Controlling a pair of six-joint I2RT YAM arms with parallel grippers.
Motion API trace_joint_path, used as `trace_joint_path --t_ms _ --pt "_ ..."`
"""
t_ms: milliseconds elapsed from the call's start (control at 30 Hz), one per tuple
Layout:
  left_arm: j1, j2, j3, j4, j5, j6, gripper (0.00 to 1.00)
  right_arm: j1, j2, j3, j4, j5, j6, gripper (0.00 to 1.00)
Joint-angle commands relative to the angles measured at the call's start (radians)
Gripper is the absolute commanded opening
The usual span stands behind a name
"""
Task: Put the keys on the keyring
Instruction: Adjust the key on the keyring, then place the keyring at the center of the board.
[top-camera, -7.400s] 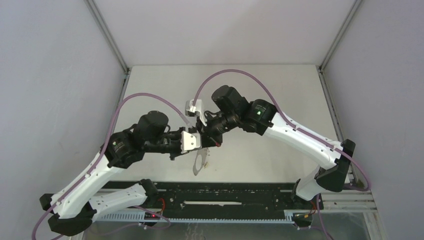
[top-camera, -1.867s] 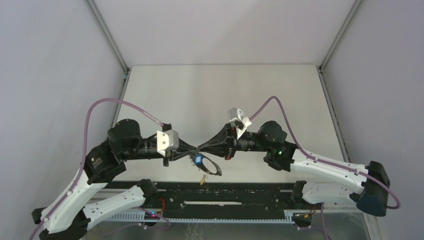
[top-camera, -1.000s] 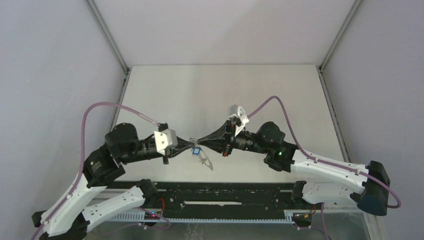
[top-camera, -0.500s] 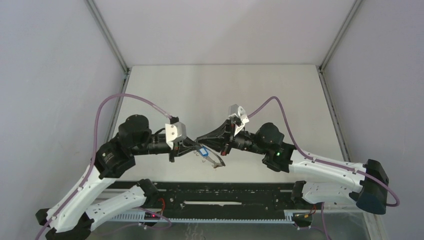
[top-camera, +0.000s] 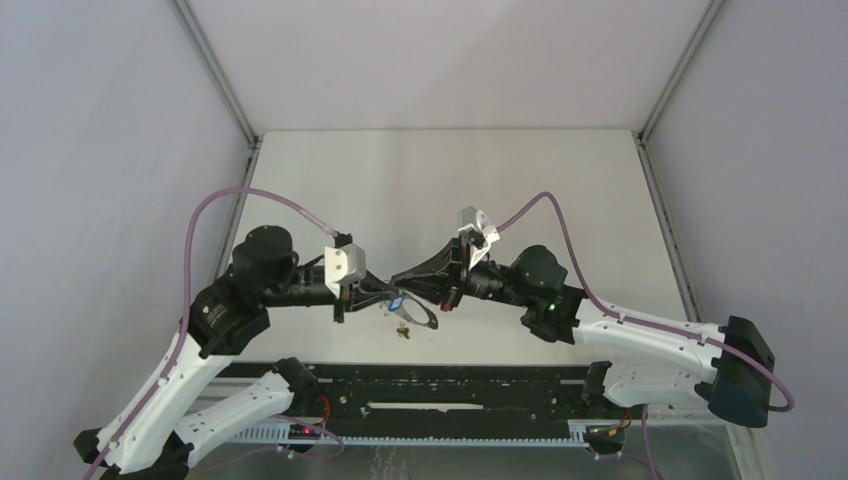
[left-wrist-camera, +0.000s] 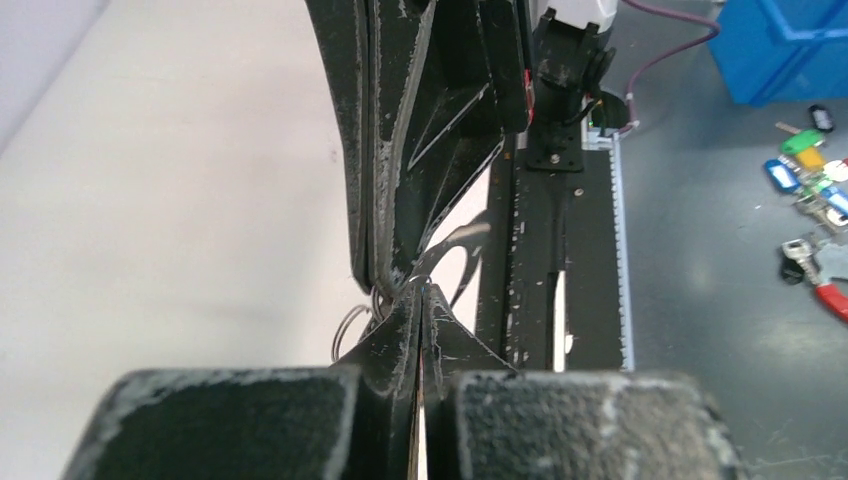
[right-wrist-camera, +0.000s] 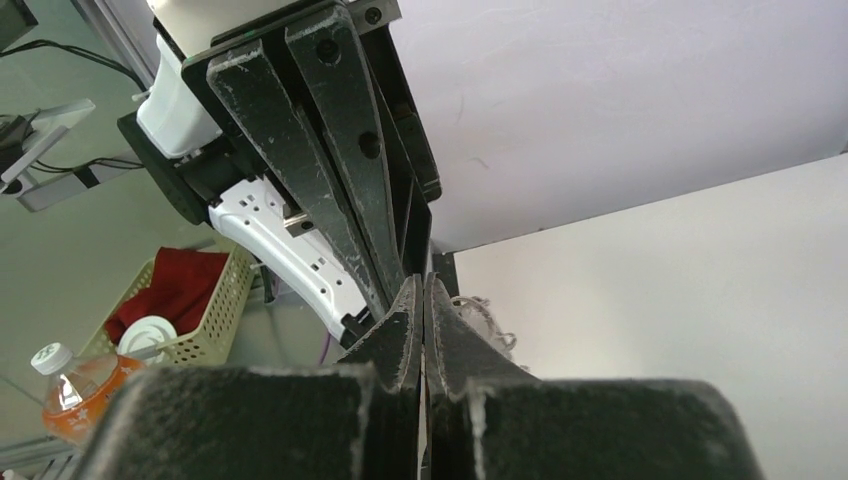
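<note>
Above the near middle of the table my two grippers meet tip to tip. The keyring (top-camera: 420, 318), a thin dark hoop, hangs in the air just under them. A blue-headed key (top-camera: 397, 303) dangles at its top and a yellow-headed key (top-camera: 403, 331) at its bottom. My left gripper (top-camera: 385, 299) comes in from the left, jaws shut on the keyring at its small wire loops (left-wrist-camera: 352, 326). My right gripper (top-camera: 398, 281) reaches from the right, shut on the keyring too. The loops (right-wrist-camera: 488, 318) show behind the right fingertips (right-wrist-camera: 436, 300). The keys are hidden in both wrist views.
A black rail (top-camera: 430, 385) runs along the table's near edge, under the hanging ring. Grey walls enclose the table on three sides. Off the table lie a blue bin (left-wrist-camera: 790, 45), loose coloured keys (left-wrist-camera: 812, 180) and a basket (right-wrist-camera: 185, 300) with red cloth.
My left gripper pulled back left, then returned to the right gripper's tips and closed fully. The ring with its keys swung under the tips; both grippers rose a little and the right one turned a good way.
</note>
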Motion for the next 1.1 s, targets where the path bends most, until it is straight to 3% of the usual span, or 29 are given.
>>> trace_joint_path --t_ms 0,200,233,333,467,500,667,800,900,1067 --pt "0.058 -0.016 -0.012 0.01 0.016 0.164 0.0 0.004 -0.024 -0.019 0.057 -0.095 0.066 0.0" --pt "0.06 -0.016 0.012 -0.047 0.053 0.245 0.0 -0.033 -0.043 -0.02 0.028 -0.141 0.075 0.0" --pt "0.06 -0.019 0.01 -0.059 0.047 0.259 0.05 -0.039 -0.046 -0.02 0.03 -0.151 0.077 0.0" --pt "0.06 -0.024 0.008 -0.123 0.02 0.318 0.48 -0.063 -0.061 -0.02 0.027 -0.177 0.078 0.0" --pt "0.06 -0.057 -0.061 -0.113 -0.026 0.34 0.74 -0.084 -0.074 -0.02 0.015 -0.196 0.083 0.0" --pt "0.06 -0.069 -0.084 -0.08 -0.038 0.31 0.77 -0.085 -0.079 -0.021 -0.001 -0.178 0.08 0.0" --pt "0.06 -0.064 -0.06 -0.008 0.013 0.062 0.82 -0.071 -0.109 -0.019 -0.081 -0.062 0.04 0.0" --pt "0.094 -0.043 -0.031 -0.057 0.199 0.041 0.74 -0.057 -0.11 0.006 -0.161 0.016 0.003 0.0" --pt "0.105 -0.051 -0.059 0.009 0.246 -0.067 0.69 -0.038 -0.117 0.025 -0.221 0.106 -0.029 0.0" --pt "0.104 -0.047 -0.171 0.218 0.26 -0.293 0.81 -0.002 -0.103 0.066 -0.29 0.299 -0.052 0.0"
